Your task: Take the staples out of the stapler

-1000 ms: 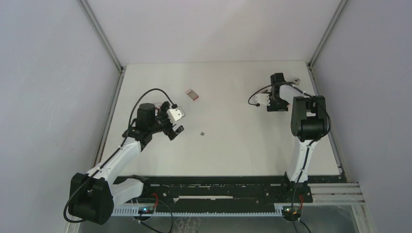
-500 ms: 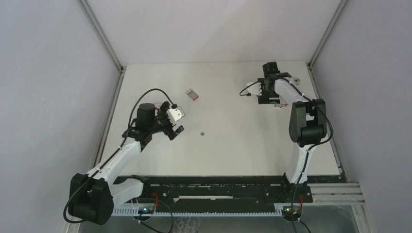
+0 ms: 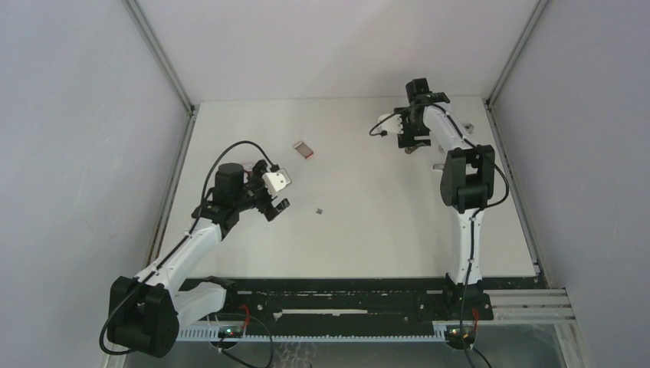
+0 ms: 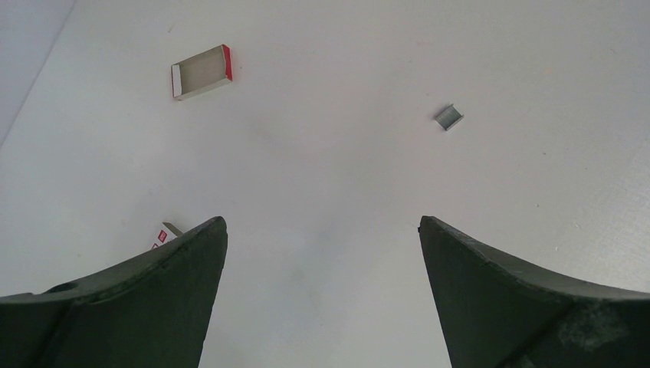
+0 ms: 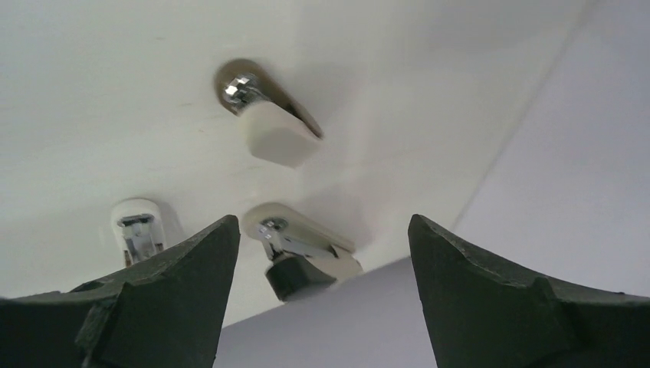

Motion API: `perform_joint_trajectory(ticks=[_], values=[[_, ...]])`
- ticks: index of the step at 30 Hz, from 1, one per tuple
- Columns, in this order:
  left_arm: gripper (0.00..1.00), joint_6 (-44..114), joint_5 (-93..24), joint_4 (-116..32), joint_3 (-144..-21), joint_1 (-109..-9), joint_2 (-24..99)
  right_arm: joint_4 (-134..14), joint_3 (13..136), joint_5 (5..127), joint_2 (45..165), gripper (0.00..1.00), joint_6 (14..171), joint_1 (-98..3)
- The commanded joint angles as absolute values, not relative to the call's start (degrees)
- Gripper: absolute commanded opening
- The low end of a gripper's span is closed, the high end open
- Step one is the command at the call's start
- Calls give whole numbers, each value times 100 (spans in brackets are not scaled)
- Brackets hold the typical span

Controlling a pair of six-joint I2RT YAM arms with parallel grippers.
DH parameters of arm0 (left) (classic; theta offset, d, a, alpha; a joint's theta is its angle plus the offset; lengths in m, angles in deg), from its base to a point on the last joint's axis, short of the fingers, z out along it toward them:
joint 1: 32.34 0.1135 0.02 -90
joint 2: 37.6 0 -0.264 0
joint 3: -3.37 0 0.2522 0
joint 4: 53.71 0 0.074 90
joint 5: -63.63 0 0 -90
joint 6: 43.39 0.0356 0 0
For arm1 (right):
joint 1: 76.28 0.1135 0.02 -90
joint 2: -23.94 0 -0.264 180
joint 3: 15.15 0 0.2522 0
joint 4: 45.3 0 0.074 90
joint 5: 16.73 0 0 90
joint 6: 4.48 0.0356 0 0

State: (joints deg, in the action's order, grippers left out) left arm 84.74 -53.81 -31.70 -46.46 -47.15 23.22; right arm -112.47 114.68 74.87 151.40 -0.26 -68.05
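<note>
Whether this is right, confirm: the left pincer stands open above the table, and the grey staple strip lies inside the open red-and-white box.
Not quite: the left pincer stands open above the table, but the grey staple strip lies on the table, apart from the open red-and-white box. The left wrist view shows it.

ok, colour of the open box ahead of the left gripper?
Box: red and white ends, greyish cardboard inside. Clearest in left wrist view.
</note>
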Motion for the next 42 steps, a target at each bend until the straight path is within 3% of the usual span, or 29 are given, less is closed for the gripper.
perform_joint_trajectory(ticks=[1,18,34,42], values=[[100,8594,-5503,-3226,-4607,-4662,2247,-11869,11793,7232,15363,80,-623,-6803],[100,8695,-5388,-3167,-4633,-4649,2406,-11517,11902,7153,15841,77,-1044,-6720],[100,8722,-5418,-3119,-4660,-4654,2480,-11535,11894,7638,16023,59,-1159,-6469],[100,8726,-5456,-3107,-4669,-4649,2490,-11630,11814,7930,15919,59,-1301,-6459]])
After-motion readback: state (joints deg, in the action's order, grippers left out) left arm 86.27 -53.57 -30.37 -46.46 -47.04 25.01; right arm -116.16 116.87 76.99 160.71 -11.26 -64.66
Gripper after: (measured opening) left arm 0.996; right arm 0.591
